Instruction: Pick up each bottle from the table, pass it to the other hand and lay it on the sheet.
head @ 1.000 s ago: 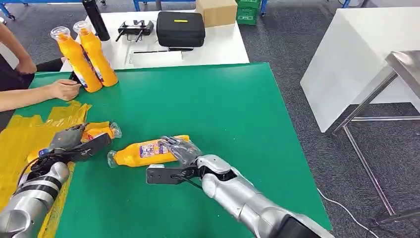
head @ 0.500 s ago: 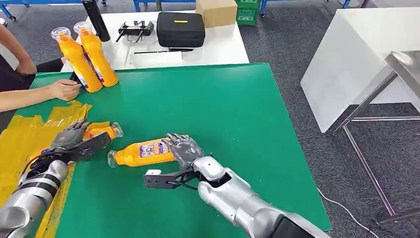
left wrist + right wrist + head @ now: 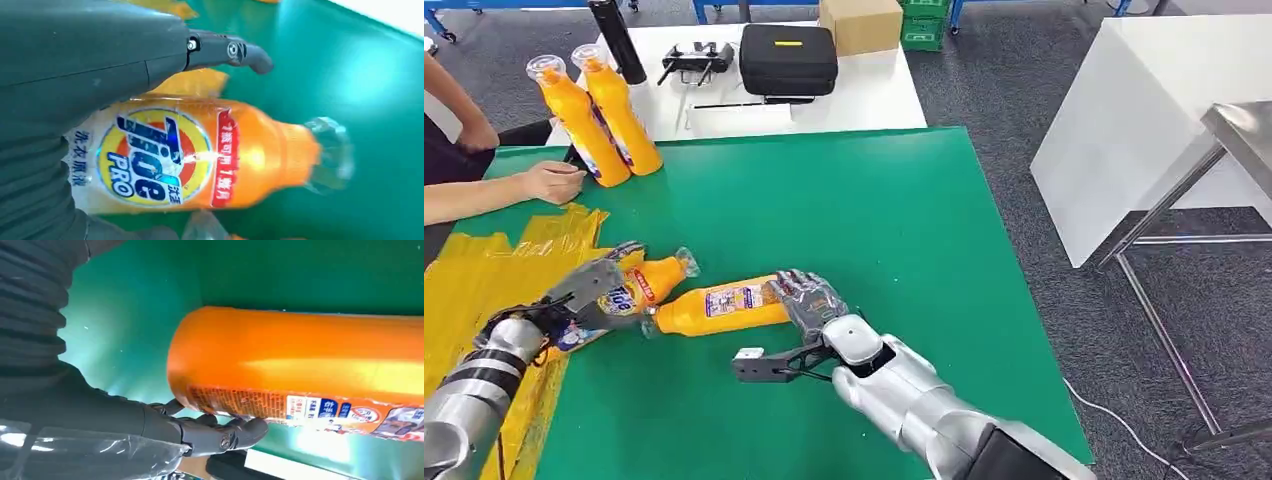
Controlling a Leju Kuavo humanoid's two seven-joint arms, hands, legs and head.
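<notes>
An orange bottle [image 3: 629,288] with a Tide label lies under my open left hand [image 3: 582,290], tilted, its clear cap toward the table's middle, over the edge of the yellow sheet [image 3: 469,270]. The left wrist view has the bottle [image 3: 200,155] label-up under my left hand [image 3: 75,60]. A second orange bottle [image 3: 719,305] lies on the green table [image 3: 874,220]. My right hand [image 3: 809,302] rests open against its base end. In the right wrist view its fingers [image 3: 220,432] curl along that bottle [image 3: 300,355]. Two more orange bottles [image 3: 574,120] [image 3: 621,112] stand upright at the back left.
A person's hand [image 3: 549,181] rests on the table by the upright bottles. Behind is a white table [image 3: 864,95] with a black case [image 3: 789,57], a cardboard box [image 3: 861,22] and a black cylinder [image 3: 616,38]. At the right stand a white block [image 3: 1144,110] and a metal table [image 3: 1239,130].
My left hand has turned and nudged the bottle under it rightward, label now up, cap close to the lying bottle's neck. My right hand has shifted slightly right on the lying bottle, which has barely moved.
</notes>
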